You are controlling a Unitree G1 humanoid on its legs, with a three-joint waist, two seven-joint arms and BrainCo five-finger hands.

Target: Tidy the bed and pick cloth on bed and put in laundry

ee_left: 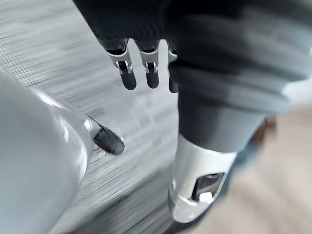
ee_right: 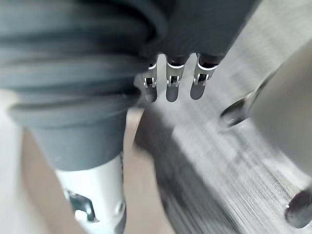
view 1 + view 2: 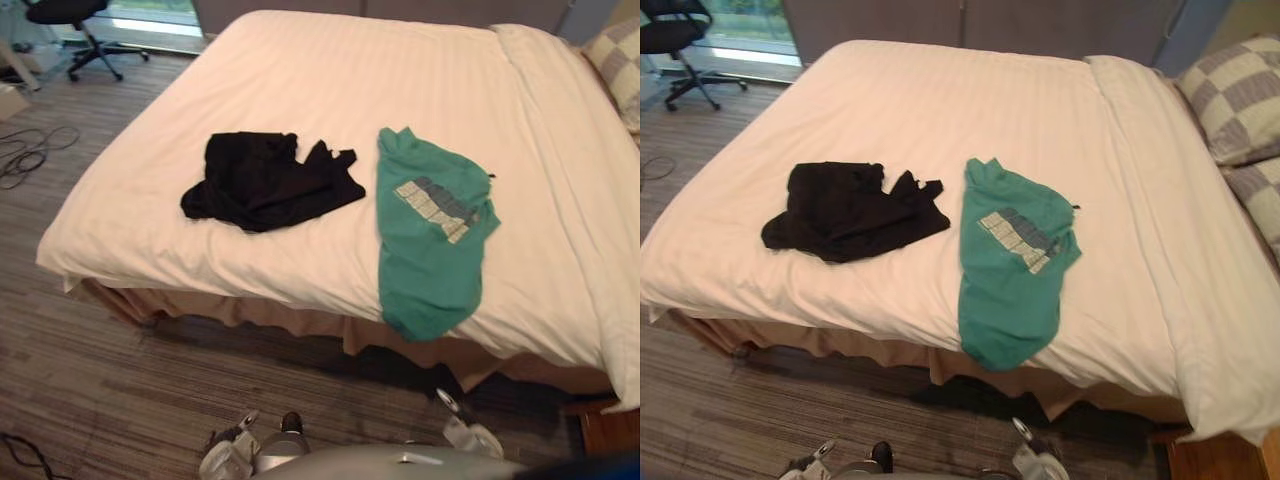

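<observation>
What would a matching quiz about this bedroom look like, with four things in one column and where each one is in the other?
Things:
1 black cloth
2 green shirt
3 checked pillow
4 office chair

Places:
A on the floor, past the far left corner of the bed
B crumpled on the cover, left of another garment
C at the right end of the bed
D hanging over the near edge of the bed

Pairs: 1-B; 2-D; 3-C; 4-A

Black office chair (image 3: 68,12) on grey floor (image 3: 120,390); two checked pillows (image 3: 1235,95)
</observation>
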